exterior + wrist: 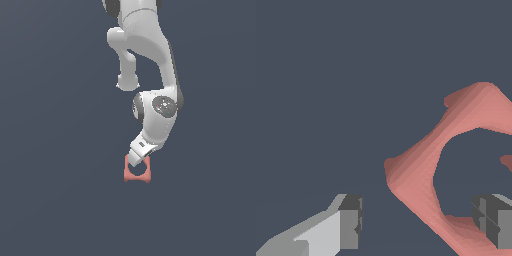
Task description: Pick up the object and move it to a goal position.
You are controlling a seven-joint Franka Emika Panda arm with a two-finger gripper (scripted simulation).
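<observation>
low over the bench (50, 200), hand (136, 161) spread wide, grasping nothing, one finger (349, 222) outside the salmon-pink object (137, 172) and the other (496, 220) seemingly at its central hole. object lying flat just under the hand. grasp, lift and carry to goal all left. nothing else around, nothing blocking.

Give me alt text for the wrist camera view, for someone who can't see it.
A salmon-pink block with a round central hole and flared corners fills much of the frame, cut off at the edge, on a plain dark grey-blue surface. Two grey gripper fingers stand apart, the gripper open, with one side of the block between them.
</observation>
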